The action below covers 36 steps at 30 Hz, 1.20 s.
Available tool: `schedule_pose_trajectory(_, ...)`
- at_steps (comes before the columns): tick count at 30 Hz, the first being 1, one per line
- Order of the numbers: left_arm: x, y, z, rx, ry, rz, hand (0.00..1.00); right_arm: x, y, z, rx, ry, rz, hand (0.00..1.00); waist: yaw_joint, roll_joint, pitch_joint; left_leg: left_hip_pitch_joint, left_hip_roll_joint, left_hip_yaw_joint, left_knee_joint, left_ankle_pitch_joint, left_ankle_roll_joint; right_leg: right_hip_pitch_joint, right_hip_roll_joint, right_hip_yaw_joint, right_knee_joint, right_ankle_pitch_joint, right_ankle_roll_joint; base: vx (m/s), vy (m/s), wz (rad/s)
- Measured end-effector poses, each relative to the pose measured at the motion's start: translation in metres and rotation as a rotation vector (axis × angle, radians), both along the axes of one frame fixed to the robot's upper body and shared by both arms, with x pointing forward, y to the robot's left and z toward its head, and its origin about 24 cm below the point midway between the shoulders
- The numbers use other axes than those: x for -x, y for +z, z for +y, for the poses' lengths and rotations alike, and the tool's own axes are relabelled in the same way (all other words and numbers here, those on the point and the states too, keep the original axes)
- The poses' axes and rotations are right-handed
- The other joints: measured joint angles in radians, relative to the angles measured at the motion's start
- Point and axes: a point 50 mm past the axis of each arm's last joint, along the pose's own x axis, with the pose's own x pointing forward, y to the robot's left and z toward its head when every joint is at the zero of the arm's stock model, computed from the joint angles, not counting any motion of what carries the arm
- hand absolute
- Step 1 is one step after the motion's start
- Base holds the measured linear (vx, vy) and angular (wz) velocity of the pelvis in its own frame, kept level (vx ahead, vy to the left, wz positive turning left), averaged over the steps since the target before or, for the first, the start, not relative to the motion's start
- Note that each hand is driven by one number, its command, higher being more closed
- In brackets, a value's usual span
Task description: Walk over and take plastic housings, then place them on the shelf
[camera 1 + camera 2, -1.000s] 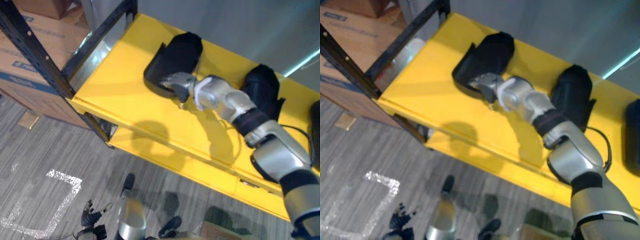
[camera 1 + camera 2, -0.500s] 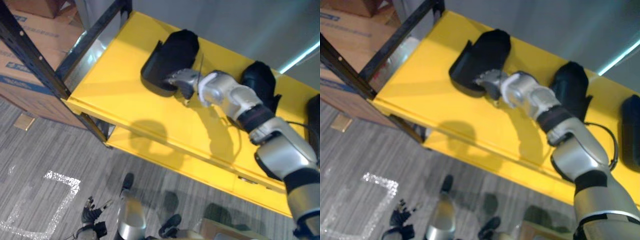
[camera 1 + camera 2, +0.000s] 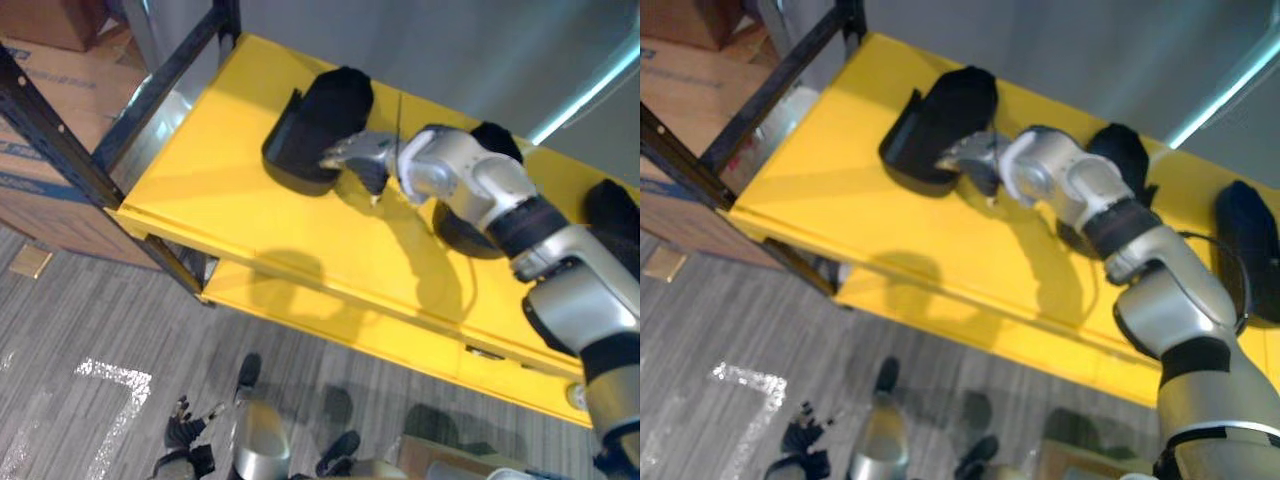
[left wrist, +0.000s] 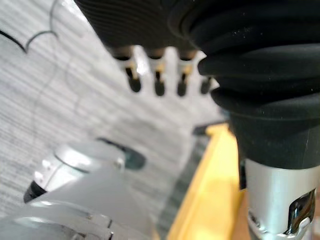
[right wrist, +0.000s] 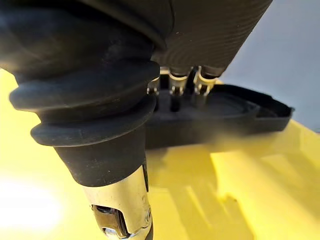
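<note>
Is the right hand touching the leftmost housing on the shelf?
Cannot tell. In the right wrist view the right hand has its dark fingertips merging into the leftmost housing; no gap or contact shows.

Right robot hand [image 3: 352,153] slightly rightward along the left housing [image 3: 308,125], forearm [image 3: 472,185] now across the middle housing [image 3: 1123,148].

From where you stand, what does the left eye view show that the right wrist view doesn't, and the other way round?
Left eye view: the wide yellow shelf, a middle housing and a right housing, cardboard boxes, the left hand hanging low. Right wrist view: a close look past the fingers into the leftmost housing. Both: the right hand at that housing, on the shelf.
</note>
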Motion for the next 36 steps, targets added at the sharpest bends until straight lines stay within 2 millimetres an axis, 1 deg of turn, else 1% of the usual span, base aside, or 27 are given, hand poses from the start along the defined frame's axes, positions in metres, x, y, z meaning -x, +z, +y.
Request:
schedule_pose_trajectory(4,0.001,0.000,0.001,-0.005,0.000,0.003,0.00,0.004,-0.011,0.002,0.023,0.015,0.069,0.00,0.003,-0.015,-0.010,-0.002,-0.001,0.001,0.000,0.000,0.000,0.002,0.001,0.001,-0.008,0.005,0.001,0.00,0.000,0.00)
schedule_pose_trajectory(9,0.001,0.000,0.001,-0.004,-0.001,0.003,0.00,0.005,-0.017,0.001,0.060,0.004,0.110,0.00,0.001,-0.023,-0.015,-0.002,-0.002,0.001,0.000,0.000,0.000,0.001,0.001,0.001,-0.009,0.006,0.001,0.00,0.000,0.00)
schedule_pose_trajectory(13,0.001,0.000,0.001,-0.005,-0.001,0.003,0.00,0.006,-0.026,-0.002,0.084,-0.006,0.151,0.00,0.001,-0.037,-0.025,-0.003,-0.003,0.001,0.000,0.000,0.000,0.001,0.001,0.001,-0.011,0.006,0.001,0.00,0.000,0.00)
schedule_pose_trajectory(16,0.001,0.000,0.001,-0.005,-0.001,0.004,0.00,0.006,-0.032,-0.003,0.096,-0.008,0.170,0.00,0.001,-0.039,-0.026,-0.003,-0.003,0.000,0.000,0.000,0.000,0.001,0.001,0.001,-0.011,0.006,0.001,0.00,0.000,0.00)
schedule_pose_trajectory(20,0.001,0.000,0.001,-0.005,-0.001,0.006,0.00,0.006,-0.032,-0.003,0.113,0.000,0.155,0.00,-0.002,-0.040,-0.027,-0.003,-0.003,-0.001,0.000,0.000,0.000,0.001,0.001,0.001,-0.011,0.006,0.001,0.00,0.000,0.00)
schedule_pose_trajectory(24,0.001,0.000,0.001,-0.005,-0.002,0.008,0.00,0.004,-0.035,-0.004,0.114,0.012,0.040,0.00,-0.002,-0.041,-0.028,-0.003,-0.004,-0.001,0.000,0.000,0.000,0.001,0.000,0.001,-0.011,0.006,0.001,0.00,0.000,0.00)
schedule_pose_trajectory(25,0.001,0.000,0.001,-0.005,-0.002,0.008,0.00,0.003,-0.035,-0.005,0.101,0.020,-0.022,0.00,-0.002,-0.041,-0.028,-0.003,-0.005,-0.001,0.000,0.000,0.000,0.001,0.000,0.001,-0.011,0.006,0.001,0.00,0.000,0.00)
schedule_pose_trajectory(27,0.001,0.000,0.001,-0.006,-0.001,0.008,0.00,0.002,-0.033,-0.005,0.081,0.034,-0.087,0.00,-0.004,-0.041,-0.028,-0.003,-0.005,-0.001,0.000,0.000,0.000,0.001,0.000,0.001,-0.011,0.006,0.001,0.00,0.000,0.00)
schedule_pose_trajectory(30,0.002,-0.001,0.001,-0.004,-0.001,0.010,0.00,0.002,-0.031,-0.005,-0.001,0.074,-0.185,0.00,-0.008,-0.040,-0.037,-0.003,-0.006,-0.001,0.000,0.000,0.000,0.001,0.000,0.001,-0.011,0.006,0.001,0.00,0.000,0.00)
schedule_pose_trajectory(32,0.003,-0.002,0.000,-0.004,0.001,0.014,0.00,0.002,-0.033,-0.008,-0.053,0.081,-0.271,0.00,-0.009,-0.038,-0.056,-0.003,-0.008,-0.002,0.000,0.000,0.000,0.002,0.003,0.001,-0.013,0.007,0.002,0.00,0.000,0.00)
schedule_pose_trajectory(33,0.003,-0.002,0.000,-0.005,0.002,0.012,0.00,0.001,-0.032,-0.010,-0.069,0.080,-0.302,0.00,-0.009,-0.036,-0.060,-0.003,-0.008,-0.002,0.000,0.000,0.000,0.003,0.003,0.001,-0.014,0.007,0.002,0.00,0.000,0.00)
schedule_pose_trajectory(36,0.005,-0.003,0.000,-0.006,0.003,0.013,0.00,-0.002,-0.018,-0.020,-0.185,0.030,-0.477,0.00,-0.014,-0.022,-0.077,-0.002,-0.007,-0.002,0.000,0.000,0.000,0.004,0.005,0.001,-0.015,0.008,0.002,0.00,0.000,0.00)
